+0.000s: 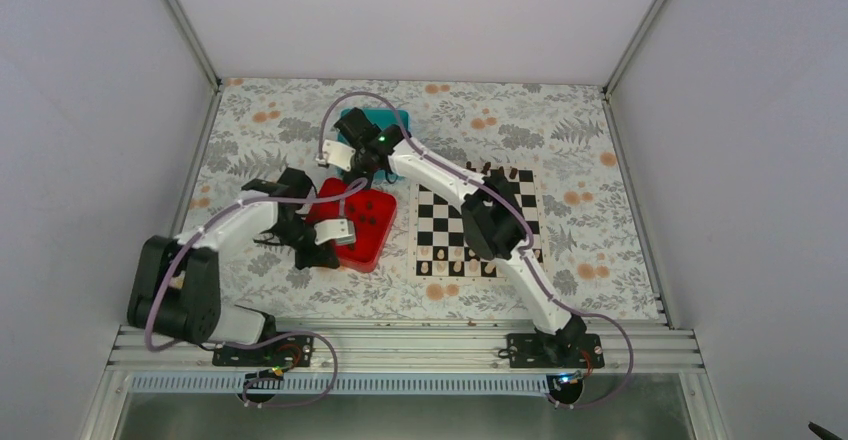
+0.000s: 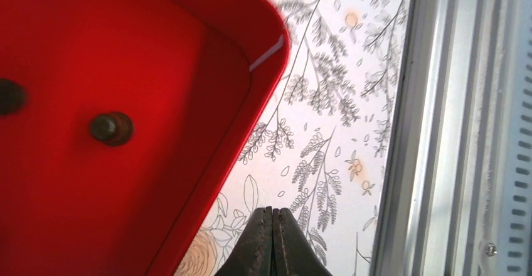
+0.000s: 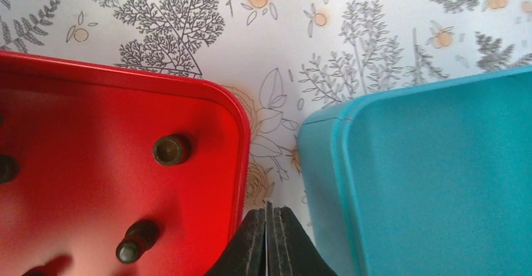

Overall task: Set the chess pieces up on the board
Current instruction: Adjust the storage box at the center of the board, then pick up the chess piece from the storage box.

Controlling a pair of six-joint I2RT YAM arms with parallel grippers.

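Bright, even light, soft shadows; the red tray point(image 2: 125, 44) glows oversaturated in both wrist views.

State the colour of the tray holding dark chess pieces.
Bright red: the rounded plastic tray shows best in the left wrist view.

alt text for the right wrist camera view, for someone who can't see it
The right gripper, shut and empty, hangs over the strip of floral tablecloth between a red tray on the left and a teal box on the right. A few dark chess pieces sit scattered in the red tray.
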